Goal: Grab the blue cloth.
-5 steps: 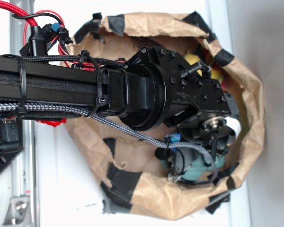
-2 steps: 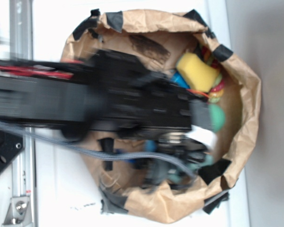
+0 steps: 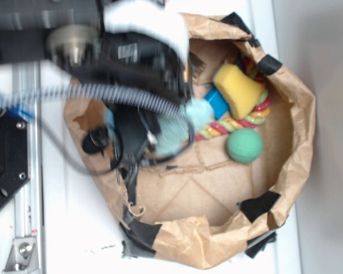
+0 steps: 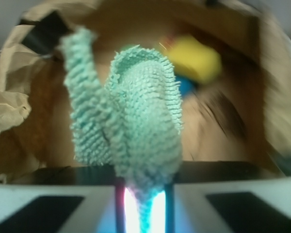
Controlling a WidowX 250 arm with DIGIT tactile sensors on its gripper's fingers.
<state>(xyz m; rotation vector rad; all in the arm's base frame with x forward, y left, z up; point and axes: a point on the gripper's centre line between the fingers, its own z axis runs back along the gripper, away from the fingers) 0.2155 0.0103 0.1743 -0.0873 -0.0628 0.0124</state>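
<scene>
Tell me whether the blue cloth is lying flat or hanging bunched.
Hanging bunched: the blue cloth dangles in folds, its end pinched between the shut jaws of the gripper.

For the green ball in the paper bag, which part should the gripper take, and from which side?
The green ball is round, so grip across its widest middle. Come straight down through the paper bag's open mouth: its bag-floor side is bare, while the rope toy lies close on the other.

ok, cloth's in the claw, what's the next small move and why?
Probably keep the claw shut and raise it a little further. In the wrist view the blue cloth is pinched at one end between the fingers, the rest hanging free. In the exterior view the cloth hangs over the paper bag, beside the blue block, so more height likely clears it.
</scene>
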